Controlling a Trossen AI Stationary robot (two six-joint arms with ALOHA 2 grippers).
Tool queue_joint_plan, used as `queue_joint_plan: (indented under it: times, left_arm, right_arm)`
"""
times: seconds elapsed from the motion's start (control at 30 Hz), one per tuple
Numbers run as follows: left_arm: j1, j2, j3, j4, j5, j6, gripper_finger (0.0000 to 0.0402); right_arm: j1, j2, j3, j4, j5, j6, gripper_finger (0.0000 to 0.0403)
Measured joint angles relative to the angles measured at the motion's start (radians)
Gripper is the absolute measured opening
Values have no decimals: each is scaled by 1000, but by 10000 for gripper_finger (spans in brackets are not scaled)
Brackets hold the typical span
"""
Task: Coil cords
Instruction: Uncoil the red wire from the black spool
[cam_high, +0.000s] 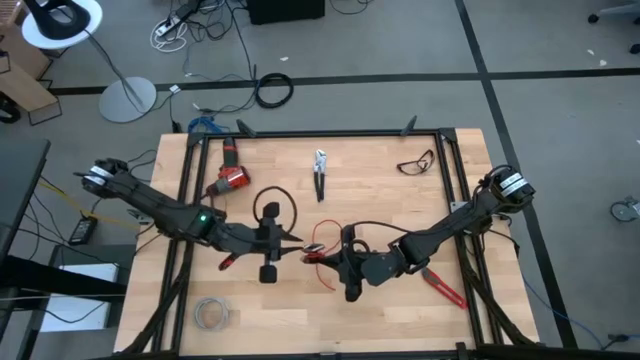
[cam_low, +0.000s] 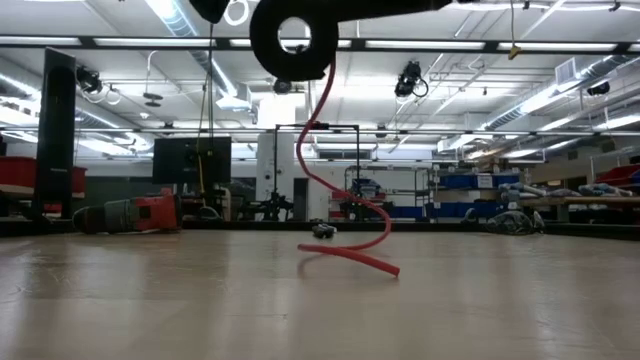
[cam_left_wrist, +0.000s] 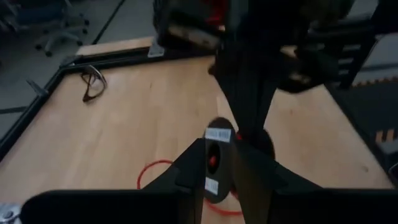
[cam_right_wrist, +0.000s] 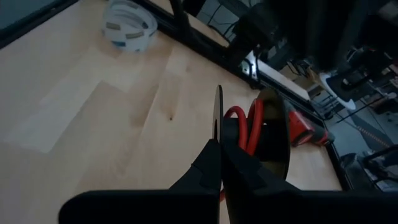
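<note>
The red cord (cam_high: 322, 258) runs between my two grippers over the middle of the table. Part of it is wound on a black spool (cam_low: 293, 40) held above the table. From the spool it hangs down (cam_low: 312, 140) and its free end curls on the wood (cam_low: 350, 255). My right gripper (cam_right_wrist: 221, 149) is shut on the spool. My left gripper (cam_left_wrist: 219, 163) faces it from the table's left, its fingers part open. A loop of cord (cam_left_wrist: 155, 175) lies on the table below. My left gripper comes nearly level from the table's left. Whether any stretch of the red cord is between its two fingertips cannot be told. My right gripper pinches the rim of the spool's thin flange (cam_right_wrist: 219, 134) between its two fingers, coming slightly downward from the table's right. The spool is lifted clear, standing on edge, with red windings (cam_right_wrist: 241, 127) between its flanges.
A black cable loop (cam_high: 275, 208) arches over my left gripper. A red power tool (cam_high: 230, 180), pliers (cam_high: 320, 172) and safety glasses (cam_high: 417, 162) lie toward the far edge. Red-handled pliers (cam_high: 445, 288) lie at near right, a pale grey wire coil (cam_high: 211, 313) at near left.
</note>
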Motion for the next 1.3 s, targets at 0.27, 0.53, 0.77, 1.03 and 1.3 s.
queue_joint_plan:
  times: [0.27,0.53,0.77,1.03,1.3]
  left_arm:
    - [-1,42,0,21,-28,31,81]
    - [-1,42,0,38,-9,54,81]
    - [-1,42,0,65,44,54,87]
    - [-1,41,0,42,32,42,130]
    - [1,41,0,11,5,27,132]
  right_arm:
    - [-5,0,14,-1,-28,-7,0]
    - [-10,0,15,-2,-28,-6,0]
    - [-13,0,15,-4,-28,1,0]
    - [-13,0,15,-4,-27,1,0]
    - [-19,0,15,-4,-27,1,0]
